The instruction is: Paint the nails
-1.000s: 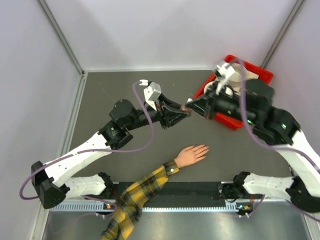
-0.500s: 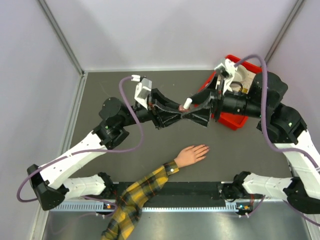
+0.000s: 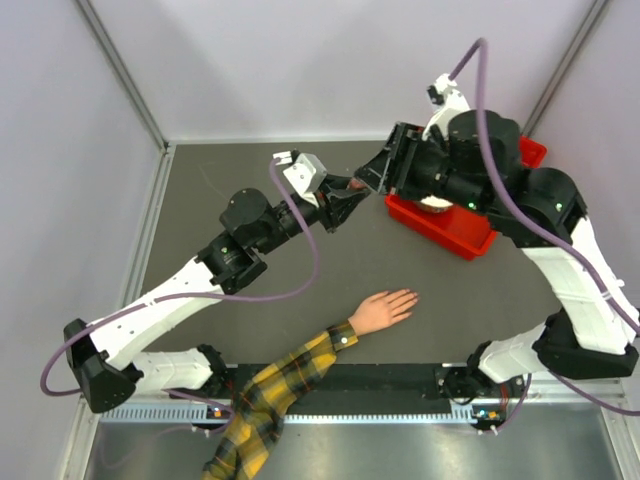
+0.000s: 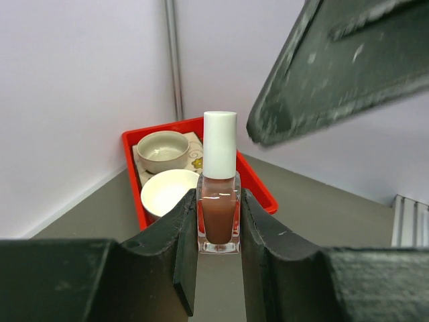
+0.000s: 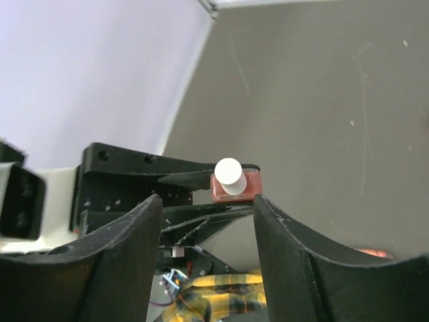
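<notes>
Dark grey tabletop (image 3: 300, 290), pale walls. My left gripper (image 3: 352, 192) pinches the white-capped nail-polish bottle (image 4: 219, 211); my right gripper (image 5: 208, 201) stands spread near its cap.

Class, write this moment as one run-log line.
left gripper: shut on bottle | right gripper: open, by cap, not gripping | cap: on | hand: on table

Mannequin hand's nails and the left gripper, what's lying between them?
Nothing: in the top view only bare dark table separates the left gripper, shut on the polish bottle, from the nails.
</notes>
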`<state>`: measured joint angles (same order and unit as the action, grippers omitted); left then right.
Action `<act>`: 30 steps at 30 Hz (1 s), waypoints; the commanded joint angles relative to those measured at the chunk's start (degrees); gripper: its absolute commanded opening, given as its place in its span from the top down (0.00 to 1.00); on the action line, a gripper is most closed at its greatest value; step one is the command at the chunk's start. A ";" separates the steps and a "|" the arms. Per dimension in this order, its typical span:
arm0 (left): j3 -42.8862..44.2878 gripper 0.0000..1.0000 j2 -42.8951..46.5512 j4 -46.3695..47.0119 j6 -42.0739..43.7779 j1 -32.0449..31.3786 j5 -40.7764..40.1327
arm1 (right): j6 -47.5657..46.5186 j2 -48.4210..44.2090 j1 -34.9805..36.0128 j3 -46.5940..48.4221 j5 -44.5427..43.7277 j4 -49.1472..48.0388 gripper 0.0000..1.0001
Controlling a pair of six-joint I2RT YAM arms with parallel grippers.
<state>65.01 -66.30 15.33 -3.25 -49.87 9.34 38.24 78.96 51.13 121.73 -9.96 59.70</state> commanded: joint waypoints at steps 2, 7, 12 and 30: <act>0.03 1.00 -0.58 3.56 0.79 -0.67 -3.37 | 2.64 1.19 2.22 1.57 -7.79 2.96 0.51; -0.33 1.00 -0.58 3.92 -0.36 -0.93 -2.93 | 1.93 2.69 2.30 1.06 -8.50 3.85 0.62; -0.59 1.00 -0.58 3.65 -0.71 -1.28 -2.23 | 0.09 4.01 2.30 0.96 -8.77 2.70 0.70; 0.90 1.00 1.61 1.37 -9.74 -1.20 4.79 | -10.08 -2.39 2.30 -9.21 1.93 -7.73 1.00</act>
<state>64.47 -67.09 13.63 -7.07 -50.81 8.51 34.52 81.60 52.62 118.19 -16.97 61.25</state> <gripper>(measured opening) 0.315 0.084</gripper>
